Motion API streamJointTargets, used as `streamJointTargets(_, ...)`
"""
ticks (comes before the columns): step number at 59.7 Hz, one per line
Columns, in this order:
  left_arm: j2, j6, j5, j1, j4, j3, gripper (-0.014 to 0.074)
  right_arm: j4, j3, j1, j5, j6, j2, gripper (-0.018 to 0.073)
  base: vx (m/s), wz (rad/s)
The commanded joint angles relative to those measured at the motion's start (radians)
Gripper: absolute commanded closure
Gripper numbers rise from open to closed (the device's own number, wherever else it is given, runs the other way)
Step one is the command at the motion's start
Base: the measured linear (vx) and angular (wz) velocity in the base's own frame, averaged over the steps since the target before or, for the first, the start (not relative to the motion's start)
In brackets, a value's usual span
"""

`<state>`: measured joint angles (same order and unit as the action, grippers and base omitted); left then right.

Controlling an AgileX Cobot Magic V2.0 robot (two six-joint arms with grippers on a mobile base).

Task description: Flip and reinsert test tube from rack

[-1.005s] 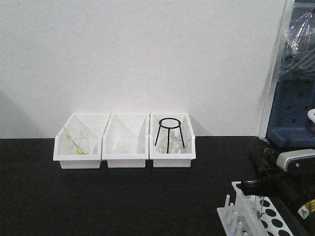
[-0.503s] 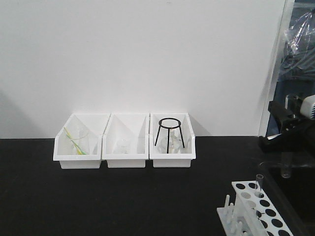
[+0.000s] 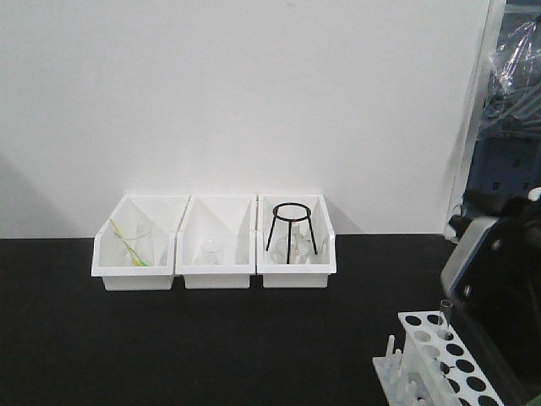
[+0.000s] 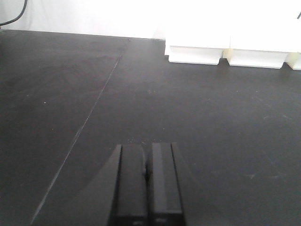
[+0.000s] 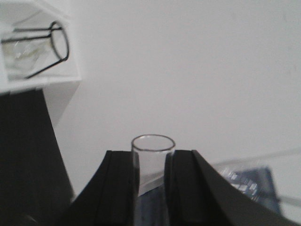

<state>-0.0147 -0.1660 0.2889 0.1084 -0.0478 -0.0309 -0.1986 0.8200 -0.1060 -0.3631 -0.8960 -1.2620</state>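
Note:
The white rack with two rows of round holes and pegs on its left side stands at the bottom right of the front view. One clear tube stands in a far hole. My right arm looms just right of the rack; its jaws are hidden there. In the right wrist view my right gripper is shut on a clear test tube, whose open rim points away beyond the fingertips. My left gripper is shut and empty, low over the black table.
Three white open-front bins stand at the back wall; the right one holds a black wire tripod, which also shows in the right wrist view, tilted sideways. Blue equipment stands at the far right.
My right gripper rose from the rack with a test tube, then the wrist turned and the arm swung closer to the camera. One tube stays in the rack. The left arm view has no earlier frame.

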Motion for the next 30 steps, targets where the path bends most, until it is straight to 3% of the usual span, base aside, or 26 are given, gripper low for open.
streamJointTargets(1,-0.003,0.000,-0.087,-0.004,0.004,-0.002,0.0603,0.477,0.036,0.005,-0.179,0.336,0.053,0.0567,0.00,0.00)
streamJointTargets(4,-0.003,0.000,-0.087,-0.004,0.004,-0.002,0.0603,0.713,0.036,0.011,-0.197,0.515,0.058,0.0567,0.00,0.00)
streamJointTargets(7,-0.003,0.000,-0.087,-0.004,0.004,-0.002,0.0603,0.863,0.034,0.020,-0.206,0.600,0.057,0.0567,0.00,0.00)
streamJointTargets(10,-0.003,0.000,-0.087,-0.004,0.004,-0.002,0.0603,0.895,0.021,0.027,-0.220,0.626,0.046,0.0567,0.00,0.00)
streamJointTargets(13,-0.003,0.000,-0.087,-0.004,0.004,-0.002,0.0603,0.852,0.005,0.027,-0.242,0.637,0.036,0.0567,0.00,0.00)
streamJointTargets(19,-0.003,0.000,-0.087,-0.004,0.004,-0.002,0.0603,0.609,-0.048,0.027,-0.270,0.681,0.024,0.0567,0.00,0.00)
streamJointTargets(23,-0.003,0.000,-0.087,-0.004,0.004,-0.002,0.0603,0.463,-0.088,0.027,-0.322,0.767,0.016,0.0567,0.00,0.00)
streamJointTargets(30,-0.003,0.000,-0.087,-0.004,0.004,-0.002,0.0603,0.289,-0.148,0.027,-0.463,0.933,-0.013,0.0567,0.00,0.00)
